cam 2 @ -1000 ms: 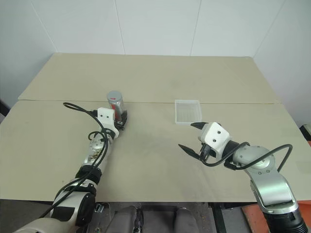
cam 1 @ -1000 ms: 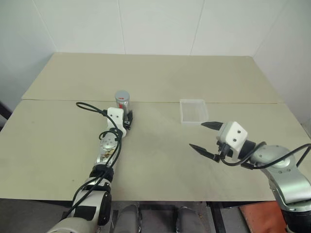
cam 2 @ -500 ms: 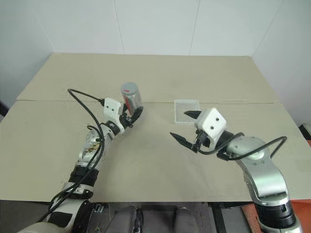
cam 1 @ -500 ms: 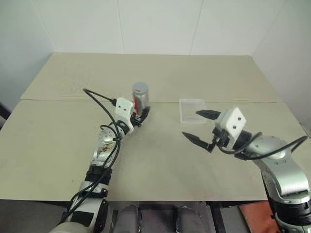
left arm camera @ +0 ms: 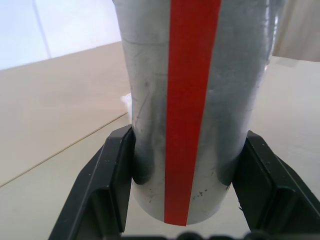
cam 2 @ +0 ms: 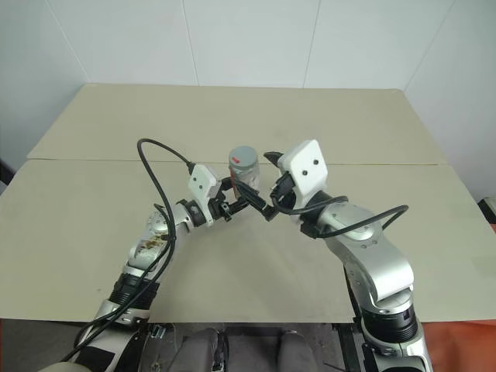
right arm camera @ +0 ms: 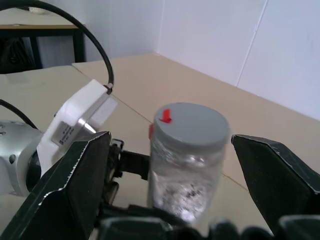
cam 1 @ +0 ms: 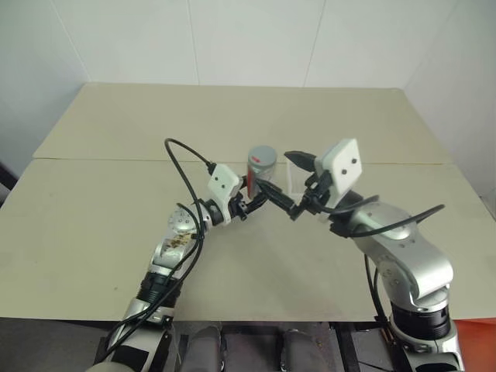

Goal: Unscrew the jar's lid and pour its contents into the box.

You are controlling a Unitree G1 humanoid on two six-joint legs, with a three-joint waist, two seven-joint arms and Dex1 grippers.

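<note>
The jar [cam 1: 261,167], a slim silvery cylinder with a red stripe [left arm camera: 192,100], hangs upright above the table's middle. My left gripper [cam 1: 254,195] is shut on its lower part, a black finger [left arm camera: 107,185] pressed to each side. The grey lid [right arm camera: 191,122], marked with a small red arrow, caps the jar. My right gripper [right arm camera: 185,165] is open, and its fingers [right arm camera: 75,185] stand either side of the lid with a gap on each side. The contents show through the jar's clear upper part. The clear box [cam 1: 297,184] lies on the table just behind the right gripper, mostly covered by it.
The beige table [cam 1: 101,201] has a seam running across it behind the grippers. White walls close the far side and the right. A black cable [cam 1: 186,155] loops up from the left wrist.
My left gripper lifted the jar off the table and carried it right toward the centre. My right gripper rose and swung left until its open fingers flanked the lid.
</note>
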